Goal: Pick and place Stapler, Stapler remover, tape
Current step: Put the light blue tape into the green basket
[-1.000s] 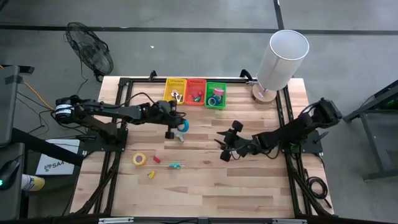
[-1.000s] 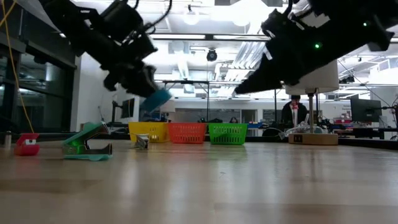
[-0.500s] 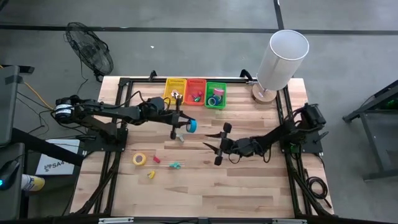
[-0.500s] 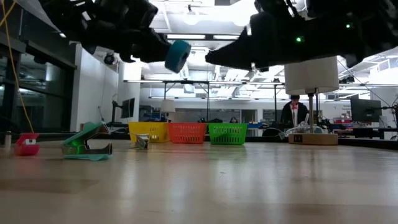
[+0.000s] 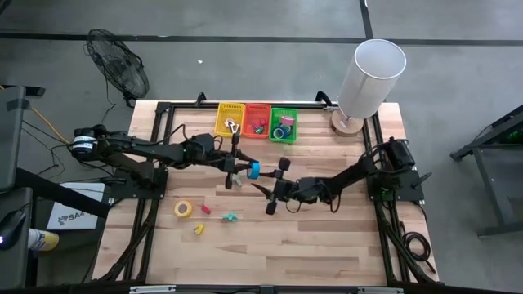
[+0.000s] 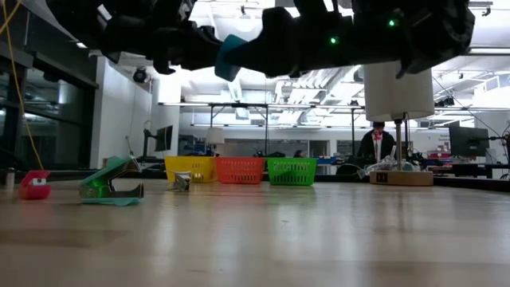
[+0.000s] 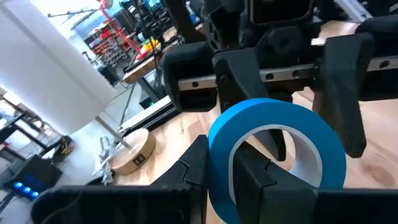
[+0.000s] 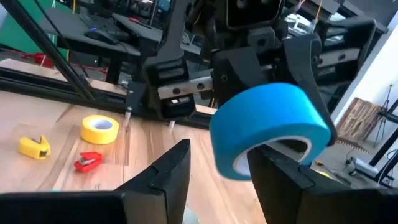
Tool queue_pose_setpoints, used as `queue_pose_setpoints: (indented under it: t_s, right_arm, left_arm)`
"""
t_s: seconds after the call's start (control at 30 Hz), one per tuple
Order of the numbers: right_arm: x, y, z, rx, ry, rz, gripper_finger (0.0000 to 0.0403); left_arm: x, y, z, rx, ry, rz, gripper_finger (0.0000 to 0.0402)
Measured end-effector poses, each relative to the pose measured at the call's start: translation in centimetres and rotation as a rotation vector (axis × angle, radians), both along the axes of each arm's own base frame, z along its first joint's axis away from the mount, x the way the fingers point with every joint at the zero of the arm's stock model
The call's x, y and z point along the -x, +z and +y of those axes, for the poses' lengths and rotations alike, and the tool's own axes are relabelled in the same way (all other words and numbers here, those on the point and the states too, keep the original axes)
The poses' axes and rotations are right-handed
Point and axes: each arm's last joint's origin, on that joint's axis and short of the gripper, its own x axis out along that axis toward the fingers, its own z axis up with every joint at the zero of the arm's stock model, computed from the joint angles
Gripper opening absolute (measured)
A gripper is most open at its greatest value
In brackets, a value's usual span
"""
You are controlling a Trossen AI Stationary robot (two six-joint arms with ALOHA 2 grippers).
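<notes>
A blue tape roll [image 7: 273,155] hangs in the air over the table's middle, with my left gripper [image 5: 245,169] shut on it and pointing about level toward the table's right. My right gripper [image 5: 263,181] faces it from the right, open. Its two fingers [image 7: 339,93] stand right by the roll, and whether they touch it I cannot tell. On the table's near left lie a yellow tape roll [image 5: 183,209], a small red tool [image 5: 205,209], a teal stapler [image 5: 230,217] and a small yellow piece [image 5: 198,229]. My left gripper holds the blue roll by its ring wall [image 7: 219,171], one finger inside the centre hole [image 7: 252,177] and one outside [image 7: 193,165]. The fingers come at it about level from the table's left. The roll stands on edge, lifted clear of the table.
Yellow [image 5: 230,118], red [image 5: 257,119] and green [image 5: 283,124] baskets stand in a row at the far edge, with things in them. A white lamp [image 5: 368,77] stands at the far right. A small silvery object [image 5: 235,181] lies under my left gripper.
My left gripper has risen and tipped from pointing down to about level, carrying the blue roll up and toward the table's right. My right gripper has gone toward the table's left, turning as it went, and now stands right at the roll.
</notes>
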Motion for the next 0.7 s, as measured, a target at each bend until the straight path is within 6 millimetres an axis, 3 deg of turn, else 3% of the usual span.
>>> queue_pose_setpoints:
  t_s: [0.47,0.7]
  right_arm:
    - [-1.2,1.2,-0.8,-0.071,0.113,-0.058,0.015]
    - [-1.2,1.3,-0.9,-0.076,0.113,-0.068,0.0106]
  left_arm:
    - [0.0,0.3,-0.1,-0.004,-0.044,-0.03,0.0035]
    - [0.0,0.3,-0.1,-0.013,-0.049,-0.03,0.0035]
